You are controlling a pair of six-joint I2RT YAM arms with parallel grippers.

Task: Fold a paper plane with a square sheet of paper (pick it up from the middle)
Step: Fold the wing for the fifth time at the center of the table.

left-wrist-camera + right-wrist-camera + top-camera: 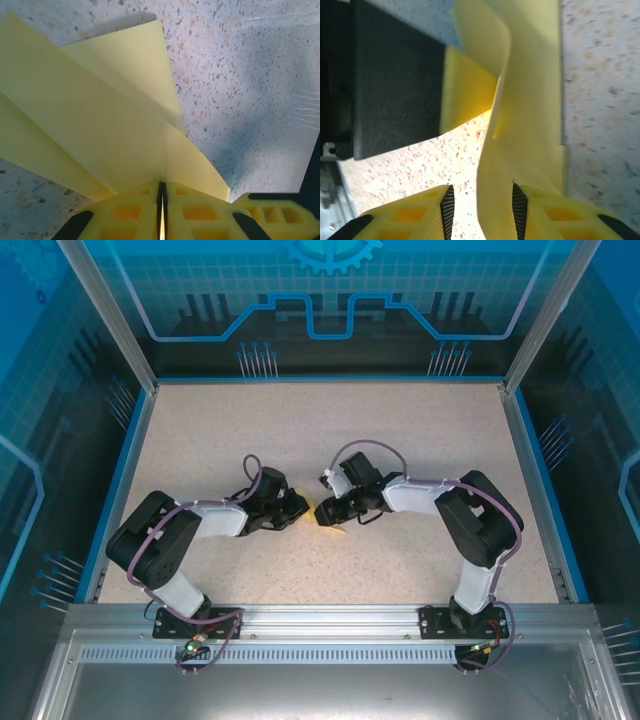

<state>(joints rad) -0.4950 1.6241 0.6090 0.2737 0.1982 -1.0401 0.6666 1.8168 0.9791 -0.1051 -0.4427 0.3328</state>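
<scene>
- Paper plane (332, 515), top view: half folded, it lies near the middle of the table (330, 420), between my left jaws and my right jaws, whose arms meet head-on. So little yellow shows that I cannot tell which way its nose points.
- Left wrist view: my left jaws are pressed together on the paper plane (100, 130), pinching it right at a crease. The layered flaps fan away from my fingers (125, 212) toward the upper left. I judge the long axis runs that way, out over the speckled table (250, 100).
- Right wrist view: my right jaws stand spread. A curved band of the paper plane (530, 75) passes between the pads (519, 207), on edge, running away from me. Whether it touches a pad I cannot tell.
- Risk: with only one pinch holding, the folds may spring open or sag. Closing my right jaws off the crease would crumple the band, and pulling apart could tear it.
</scene>
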